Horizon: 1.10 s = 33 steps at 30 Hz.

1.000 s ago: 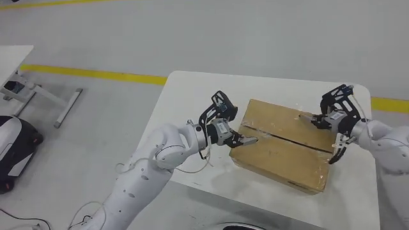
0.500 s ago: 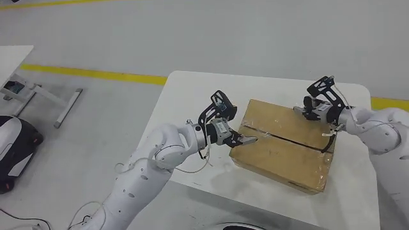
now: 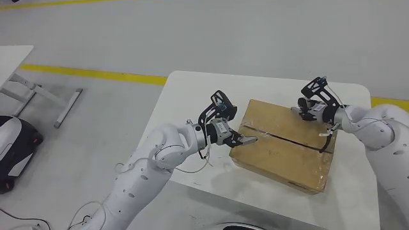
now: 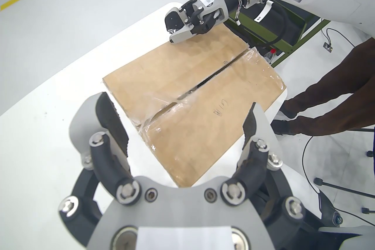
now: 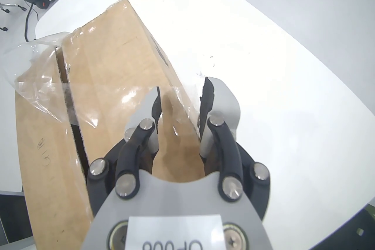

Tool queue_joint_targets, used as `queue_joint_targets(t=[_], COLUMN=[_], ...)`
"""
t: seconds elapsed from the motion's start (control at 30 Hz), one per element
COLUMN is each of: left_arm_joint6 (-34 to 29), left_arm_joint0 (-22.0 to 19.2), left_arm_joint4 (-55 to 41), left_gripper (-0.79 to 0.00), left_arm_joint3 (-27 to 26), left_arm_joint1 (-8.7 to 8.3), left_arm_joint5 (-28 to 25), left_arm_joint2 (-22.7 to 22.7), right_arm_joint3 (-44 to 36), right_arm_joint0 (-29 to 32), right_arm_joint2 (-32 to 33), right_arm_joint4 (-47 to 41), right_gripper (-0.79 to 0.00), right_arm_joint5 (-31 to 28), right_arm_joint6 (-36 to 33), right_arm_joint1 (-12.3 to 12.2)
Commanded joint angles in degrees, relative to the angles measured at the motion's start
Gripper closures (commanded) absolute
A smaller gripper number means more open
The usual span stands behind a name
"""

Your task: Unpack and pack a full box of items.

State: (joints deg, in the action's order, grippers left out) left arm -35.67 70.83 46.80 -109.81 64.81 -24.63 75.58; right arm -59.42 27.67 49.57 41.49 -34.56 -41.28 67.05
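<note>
Bright, even overhead light; soft shadows on box [image 4: 187, 116]; glare on tape [image 5: 129, 97]; wrist-view edges bowed.

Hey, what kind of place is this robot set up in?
Probably a robotics lab or industrial test hall: a broad grey floor marked with yellow lines, a white table holding one cardboard box, and cables trailing across the floor.

Right gripper [image 3: 299, 110] shifts off the right end of the box [image 3: 281, 150], where it sits beside the seam [image 3: 284, 138] 1.0 s ago. It travels inward and away from the robot across the top. Now over the far flap [image 3: 271, 116], close to the middle of that flap's far edge. Most travel in first half-second, then slows.
</note>
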Motion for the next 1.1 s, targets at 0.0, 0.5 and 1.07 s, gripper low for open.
queue_joint_targets(t=[0.0,0.5,1.07], left_arm_joint6=[0.0,0.0,0.0], left_arm_joint0=[0.0,0.0,0.0], left_arm_joint4=[0.0,0.0,0.0], left_gripper=[-0.785,-0.785,-0.785], left_arm_joint3=[0.0,0.0,0.0], left_arm_joint1=[0.00,0.00,0.00], left_arm_joint5=[0.0,0.0,0.0], left_arm_joint2=[0.0,0.0,0.0], right_arm_joint3=[0.1,-4.1,-11.9], right_arm_joint0=[-0.3,1.9,6.3], right_arm_joint2=[0.0,4.0,10.9], right_arm_joint4=[0.1,-0.7,-1.7], right_gripper=[0.000,0.000,0.000], right_arm_joint5=[-0.1,-0.3,0.8], right_arm_joint6=[0.3,0.0,-3.8], right_arm_joint1=[0.1,-1.3,-3.9])
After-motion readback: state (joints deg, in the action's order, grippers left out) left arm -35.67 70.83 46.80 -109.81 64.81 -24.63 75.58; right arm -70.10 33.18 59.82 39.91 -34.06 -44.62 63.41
